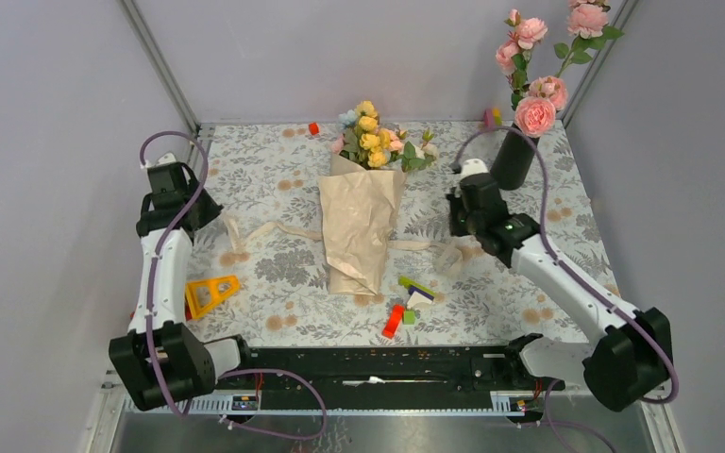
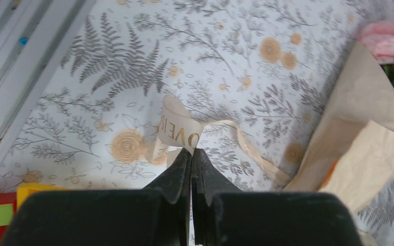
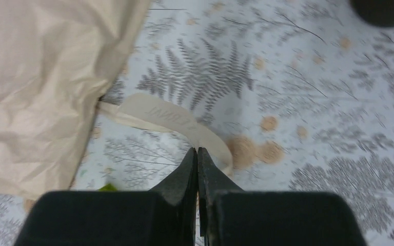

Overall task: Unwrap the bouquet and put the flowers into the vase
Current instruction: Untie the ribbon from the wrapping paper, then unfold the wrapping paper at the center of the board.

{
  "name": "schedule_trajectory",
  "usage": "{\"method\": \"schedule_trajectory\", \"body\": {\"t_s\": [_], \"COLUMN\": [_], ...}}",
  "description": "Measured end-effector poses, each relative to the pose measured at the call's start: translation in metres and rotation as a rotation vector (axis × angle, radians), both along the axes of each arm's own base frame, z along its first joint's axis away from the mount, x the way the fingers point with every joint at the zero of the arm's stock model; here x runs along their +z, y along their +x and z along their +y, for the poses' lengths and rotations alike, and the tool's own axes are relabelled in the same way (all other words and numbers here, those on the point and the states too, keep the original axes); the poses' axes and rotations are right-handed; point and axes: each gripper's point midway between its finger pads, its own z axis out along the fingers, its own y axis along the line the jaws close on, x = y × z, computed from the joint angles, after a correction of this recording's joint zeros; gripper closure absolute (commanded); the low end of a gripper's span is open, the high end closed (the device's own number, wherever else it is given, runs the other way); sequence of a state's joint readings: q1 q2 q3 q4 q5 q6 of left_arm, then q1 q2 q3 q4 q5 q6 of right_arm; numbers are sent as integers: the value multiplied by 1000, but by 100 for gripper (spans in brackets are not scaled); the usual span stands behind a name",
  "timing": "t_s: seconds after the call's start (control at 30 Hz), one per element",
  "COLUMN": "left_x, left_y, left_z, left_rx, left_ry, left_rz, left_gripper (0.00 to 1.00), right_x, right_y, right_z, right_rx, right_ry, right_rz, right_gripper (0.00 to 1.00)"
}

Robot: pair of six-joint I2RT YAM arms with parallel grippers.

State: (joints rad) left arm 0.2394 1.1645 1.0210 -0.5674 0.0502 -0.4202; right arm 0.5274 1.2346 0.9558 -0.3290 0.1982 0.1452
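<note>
The bouquet (image 1: 363,222) lies in the middle of the table, wrapped in crinkled beige paper (image 3: 41,87), its yellow, pink and cream flowers (image 1: 373,140) pointing to the far side. A cream ribbon (image 1: 274,229) trails out from both sides of the wrap. My left gripper (image 2: 192,151) is shut on the lettered left end of the ribbon (image 2: 177,130), left of the bouquet. My right gripper (image 3: 197,150) is shut on the right end of the ribbon (image 3: 169,119), right of the wrap. The black vase (image 1: 513,156) stands at the far right, behind the right gripper.
Tall pink roses (image 1: 535,104) stand in the vase. A yellow triangular piece (image 1: 210,293) lies near the left arm. Red, green and white toy pieces (image 1: 406,304) lie in front of the bouquet. A small red item (image 1: 313,127) sits at the back edge. Walls enclose the table.
</note>
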Motion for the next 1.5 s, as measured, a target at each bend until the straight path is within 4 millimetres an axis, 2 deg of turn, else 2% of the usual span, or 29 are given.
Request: {"method": "schedule_trajectory", "body": {"t_s": [0.1,0.27,0.47,0.53,0.6,0.67,0.73,0.77,0.83,0.87,0.9,0.93,0.97,1.1,1.33,1.47,1.5], "left_x": [-11,-26,-21,-19,-20,-22,-24,-26,-27,-28,-28,-28,-28,-28,-24,-9,-6], "left_y": [2,4,1,-1,-4,-7,-9,-10,-11,-11,-11,-10,-9,-3,7,9,8], "left_z": [19,47,74,80,85,88,90,90,88,88,87,84,80,62,15,-28,-49], "left_rx": [50,118,179,193,203,201,197,193,187,181,173,164,151,88,-82,-195,-243], "left_ry": [-2,43,160,194,222,241,255,259,269,277,285,292,298,320,302,154,89], "left_rz": [40,125,160,170,188,206,225,234,249,254,257,260,261,258,219,101,52], "left_gripper": [100,100,100,93,78,68,49,39,27,21,17,10,7,2,2,2,2], "right_x": [-8,-34,-43,-46,-49,-53,-56,-58,-62,-64,-67,-68,-70,-74,-63,-56,-55], "right_y": [1,-2,-4,-4,-5,-7,-8,-7,-8,-9,-12,-13,-15,-20,-21,-14,-12], "right_z": [-42,-103,-143,-157,-171,-188,-203,-212,-226,-231,-237,-240,-244,-247,-235,-213,-206], "right_rx": [-136,-365,-559,-623,-685,-754,-813,-848,-903,-930,-953,-976,-993,-1017,-1003,-917,-890], "right_ry": [18,35,34,43,50,58,57,56,59,64,60,67,64,67,160,279,309], "right_rz": [18,93,98,90,87,88,88,86,92,97,104,105,107,114,70,52,54], "right_gripper": [100,100,100,100,100,99,93,83,46,33,27,23,18,2,2,1,1]}}
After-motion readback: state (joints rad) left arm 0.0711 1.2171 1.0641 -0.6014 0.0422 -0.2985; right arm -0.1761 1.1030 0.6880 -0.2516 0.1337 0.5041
